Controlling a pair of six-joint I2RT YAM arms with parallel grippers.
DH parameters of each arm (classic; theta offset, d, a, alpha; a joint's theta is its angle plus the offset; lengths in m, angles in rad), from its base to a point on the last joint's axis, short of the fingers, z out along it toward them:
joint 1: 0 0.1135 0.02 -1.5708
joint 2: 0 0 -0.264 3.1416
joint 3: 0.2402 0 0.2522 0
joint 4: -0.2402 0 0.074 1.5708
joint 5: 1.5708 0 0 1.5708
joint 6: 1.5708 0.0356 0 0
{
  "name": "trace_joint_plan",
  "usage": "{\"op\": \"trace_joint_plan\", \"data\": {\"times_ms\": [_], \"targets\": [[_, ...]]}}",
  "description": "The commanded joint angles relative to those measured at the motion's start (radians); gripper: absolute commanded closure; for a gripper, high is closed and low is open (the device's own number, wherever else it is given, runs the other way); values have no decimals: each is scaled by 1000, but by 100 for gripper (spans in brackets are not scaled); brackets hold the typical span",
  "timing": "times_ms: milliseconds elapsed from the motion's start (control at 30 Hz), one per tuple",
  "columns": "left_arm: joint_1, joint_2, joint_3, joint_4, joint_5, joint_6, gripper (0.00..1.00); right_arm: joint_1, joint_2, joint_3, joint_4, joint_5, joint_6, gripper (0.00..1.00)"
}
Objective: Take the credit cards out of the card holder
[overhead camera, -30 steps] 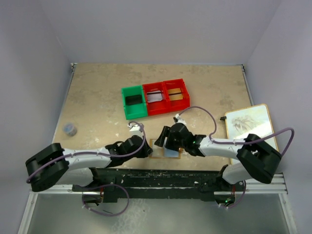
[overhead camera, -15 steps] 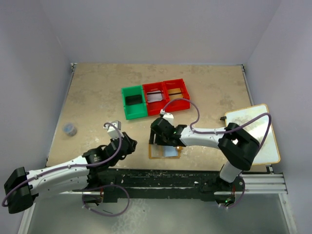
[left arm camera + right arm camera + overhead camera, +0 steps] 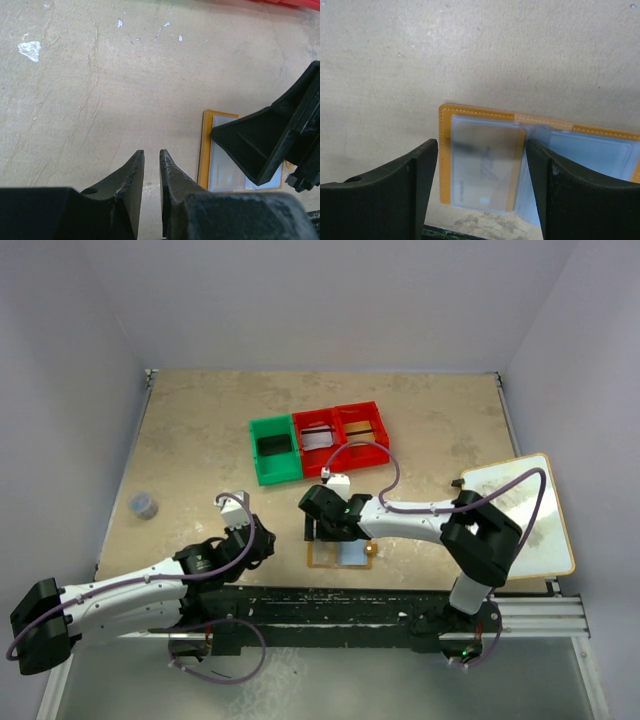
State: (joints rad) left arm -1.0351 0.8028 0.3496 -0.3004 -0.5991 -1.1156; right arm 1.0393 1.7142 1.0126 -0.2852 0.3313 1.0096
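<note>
Card holder (image 3: 338,553) lies open and flat on the counter (image 3: 200,440) near the front edge, a pale card (image 3: 484,172) showing in its left pocket. Right hand (image 3: 322,523) hovers over its far-left part, fingers wide apart, gripping nothing. Left hand (image 3: 262,548) sits left of it, nearly closed, empty, pulled back from the wallet since a second ago. Green bin (image 3: 274,449), red bins (image 3: 341,437) farther back; white board (image 3: 520,510) right; small grey cap (image 3: 144,505) left.

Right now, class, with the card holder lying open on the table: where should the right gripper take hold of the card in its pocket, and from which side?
Probably the card's long edges, coming from above. The card holder lies flat and open, pockets up, and the open right gripper already straddles that pocket. The clear sleeve covers the card, so it likely must slide out sideways first.
</note>
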Motion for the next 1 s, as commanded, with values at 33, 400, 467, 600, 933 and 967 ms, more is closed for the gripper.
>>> {"op": "trace_joint_plan", "data": {"times_ms": [33,400,467,600,933,967], "targets": [[0,-10,40,2,-25,2,83,25,-27,61,-129,66,4,25],[0,-10,41,-3,-21,2,83,48,-27,-4,-81,24,76,27],[0,-9,42,-4,-21,1,83,48,-29,-36,-24,-39,80,28],[0,-3,43,-3,-19,2,83,48,11,-68,-40,-26,106,29],[0,8,39,2,-12,-1,83,47,-33,-151,65,-63,119,36],[0,12,37,6,-11,-1,83,47,-22,-135,46,-58,117,32]]}}
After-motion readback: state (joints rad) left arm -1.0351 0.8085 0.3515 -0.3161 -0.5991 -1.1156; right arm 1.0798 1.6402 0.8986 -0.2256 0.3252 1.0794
